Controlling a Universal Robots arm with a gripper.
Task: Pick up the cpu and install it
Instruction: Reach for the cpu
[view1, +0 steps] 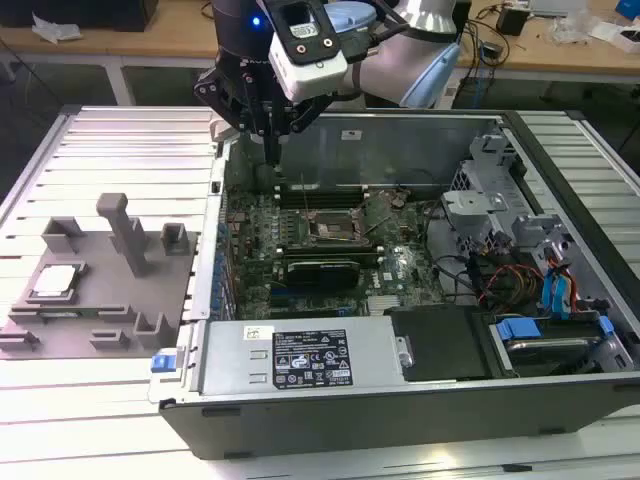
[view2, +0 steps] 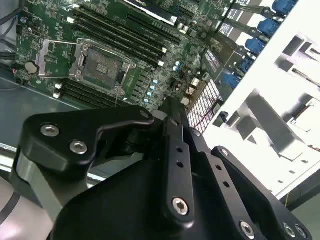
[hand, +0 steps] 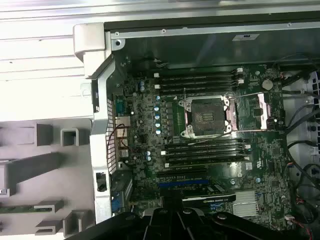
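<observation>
Exterior view: cpu (view1: 55, 281) on fixture (view1: 112, 292)

No legible print, even on the white label (view1: 310, 358).

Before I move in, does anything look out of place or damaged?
Nothing stands out. The cpu lies flat in its grey fixture, and the socket is empty with its frame swung open.

A pale, ribbed metal counter (view1: 120, 140) spreads out beneath and around the pincer (view1: 272, 150), evenly and brightly lit. Beyond the pincer, light wooden tables (view1: 110, 45) on white legs run along the far side. Cables (view1: 490, 45) lie scattered on them, and the floor (view1: 60, 85) under them is dark.
</observation>
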